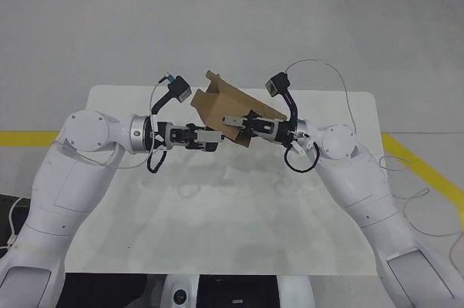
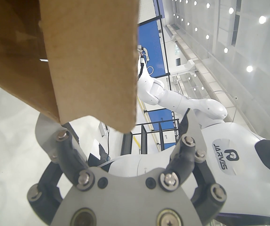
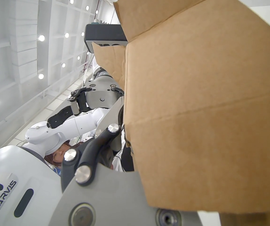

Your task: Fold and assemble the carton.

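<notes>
Top view, carton: a brown cardboard carton (image 1: pixel 226 104), half folded with its flaps standing open, is tilted and lifted above the far middle of the white table (image 1: pixel 294 223), between the two arms.
Top view, right gripper: the right gripper (image 1: pixel 230 122) is on the carton's near panel, with a pale finger lying across the cardboard.
Top view, left gripper: the left gripper (image 1: pixel 215 140) sits just beside the carton's lower near corner.
Left wrist view, carton: a light brown flap (image 2: pixel 87 59) of the carton hangs with its pointed tip in the gap between the gripper's fingers. A darker panel lies beside the flap.
Left wrist view, left gripper: its fingers (image 2: pixel 189 137) are spread wide and grip nothing. One silver finger runs close under the flap's lower edge, and whether it touches cannot be told.
Right wrist view, carton: a broad creased panel (image 3: pixel 196 118) sits right against the gripper and covers much of it. Smaller flaps are folded out at the panel's far end.
Right wrist view, right gripper: one finger (image 3: pixel 111 118) lies along the panel's edge and the other is hidden behind the cardboard. The gripper is clamped on the panel and carries the carton clear of the table.
Right wrist view, left gripper: it shows farther off, with a black-padded finger (image 3: pixel 57 117) splayed well away from the cardboard.
</notes>
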